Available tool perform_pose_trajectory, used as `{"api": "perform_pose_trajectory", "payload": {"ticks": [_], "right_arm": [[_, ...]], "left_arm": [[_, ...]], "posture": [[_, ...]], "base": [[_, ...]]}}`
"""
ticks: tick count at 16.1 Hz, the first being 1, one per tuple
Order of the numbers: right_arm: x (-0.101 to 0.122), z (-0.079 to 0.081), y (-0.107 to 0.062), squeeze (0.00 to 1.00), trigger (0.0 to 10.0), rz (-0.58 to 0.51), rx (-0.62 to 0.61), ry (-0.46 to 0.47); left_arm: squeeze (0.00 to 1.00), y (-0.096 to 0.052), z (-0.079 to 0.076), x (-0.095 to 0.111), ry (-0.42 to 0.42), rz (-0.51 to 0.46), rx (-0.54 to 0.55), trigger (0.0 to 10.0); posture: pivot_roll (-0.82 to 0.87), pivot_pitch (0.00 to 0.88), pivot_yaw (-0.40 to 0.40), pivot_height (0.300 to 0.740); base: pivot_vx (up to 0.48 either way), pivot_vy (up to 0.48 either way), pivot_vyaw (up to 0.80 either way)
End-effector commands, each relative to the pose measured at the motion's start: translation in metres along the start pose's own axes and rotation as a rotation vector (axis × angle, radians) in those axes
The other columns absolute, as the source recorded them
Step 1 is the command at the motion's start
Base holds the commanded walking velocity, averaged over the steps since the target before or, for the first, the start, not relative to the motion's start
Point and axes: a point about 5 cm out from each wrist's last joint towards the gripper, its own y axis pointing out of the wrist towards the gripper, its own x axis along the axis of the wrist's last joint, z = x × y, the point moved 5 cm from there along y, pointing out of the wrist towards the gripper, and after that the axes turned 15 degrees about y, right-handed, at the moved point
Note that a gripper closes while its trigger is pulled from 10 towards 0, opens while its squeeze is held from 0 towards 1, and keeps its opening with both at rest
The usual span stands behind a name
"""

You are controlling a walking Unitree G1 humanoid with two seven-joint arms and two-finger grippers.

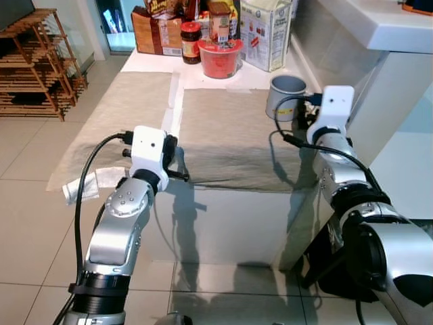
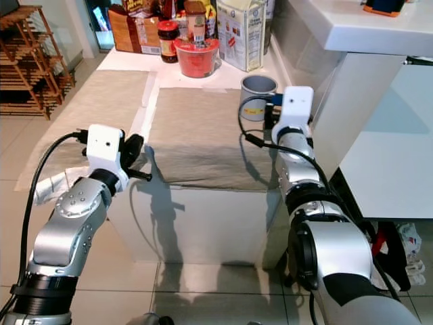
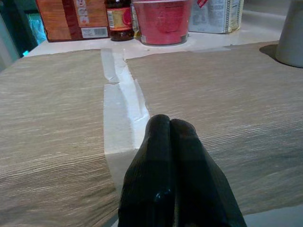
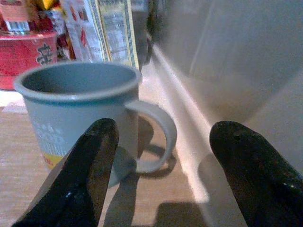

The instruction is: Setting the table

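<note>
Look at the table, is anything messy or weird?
A little. The two beige placemats don't meet, leaving a bare strip of white table. A crumpled white wrapper lies on the table. The grey mug stands upright; nothing has spilled.

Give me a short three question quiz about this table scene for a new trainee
1. True or false: the right tool is open, near the grey mug.
2. How do the left tool fingers stand? A. pressed together B. spread wide
3. What colour is the tub at the table's far end?

Key: 1 true; 2 A; 3 red.
</note>
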Motion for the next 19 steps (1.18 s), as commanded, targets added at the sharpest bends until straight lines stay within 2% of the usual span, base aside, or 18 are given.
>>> {"api": "perform_pose_trajectory", "payload": {"ticks": [1, 5, 8, 11, 13, 14, 16, 17, 18, 19], "right_arm": [[-0.002, -0.002, 0.002, 0.00, 10.0, 0.041, -0.013, 0.068], [-0.012, 0.012, 0.001, 0.00, 10.0, 0.103, 0.035, 0.119], [-0.028, 0.051, -0.005, 0.00, 10.0, 0.167, 0.191, 0.137], [-0.033, 0.069, -0.009, 0.00, 10.0, 0.193, 0.273, 0.144], [-0.037, 0.085, -0.014, 0.00, 10.0, 0.202, 0.358, 0.103], [-0.036, 0.086, -0.014, 0.00, 10.0, 0.190, 0.368, 0.086], [-0.021, 0.089, -0.013, 0.00, 10.0, 0.088, 0.380, 0.028], [-0.003, 0.091, -0.016, 0.00, 10.0, -0.055, 0.402, -0.064], [0.002, 0.091, -0.019, 0.00, 10.0, -0.097, 0.412, -0.077], [0.007, 0.088, -0.032, 0.00, 10.0, -0.163, 0.438, -0.071]], "left_arm": [[0.00, 0.000, 0.003, 0.005, 0.014, -0.011, 0.006, 10.0], [0.00, -0.002, 0.005, 0.004, 0.017, -0.006, 0.013, 10.0], [0.00, -0.002, 0.006, 0.004, 0.015, -0.003, 0.022, 10.0], [0.00, -0.003, 0.005, 0.004, 0.012, -0.002, 0.024, 10.0], [0.00, -0.003, 0.004, 0.003, 0.008, 0.001, 0.027, 10.0], [0.00, -0.003, 0.004, 0.002, 0.007, 0.002, 0.029, 10.0], [0.00, -0.003, 0.004, 0.001, -0.005, 0.005, 0.035, 10.0], [0.00, -0.003, 0.002, 0.000, -0.012, 0.005, 0.035, 10.0], [0.00, -0.003, 0.002, -0.001, -0.012, 0.005, 0.034, 10.0], [0.00, -0.004, 0.000, -0.004, -0.013, 0.009, 0.030, 10.0]], "posture": [[0.03, 0.006, 0.025, 0.736], [0.04, 0.012, 0.020, 0.736], [0.04, 0.018, 0.012, 0.736], [0.04, 0.019, 0.008, 0.736], [0.03, 0.019, 0.004, 0.736], [0.03, 0.019, 0.003, 0.736], [0.03, 0.016, -0.001, 0.736], [0.01, 0.010, -0.001, 0.736], [0.01, 0.010, -0.001, 0.736], [-0.02, 0.000, 0.001, 0.736]], "base": [[0.000, 0.000, 0.00], [0.000, 0.000, 0.00], [0.000, 0.000, 0.00], [0.000, 0.000, 0.00], [0.000, 0.000, 0.00], [0.000, 0.000, 0.00], [0.000, 0.000, 0.00], [0.000, 0.000, 0.00], [0.000, 0.000, 0.00], [0.000, 0.000, 0.00]]}}
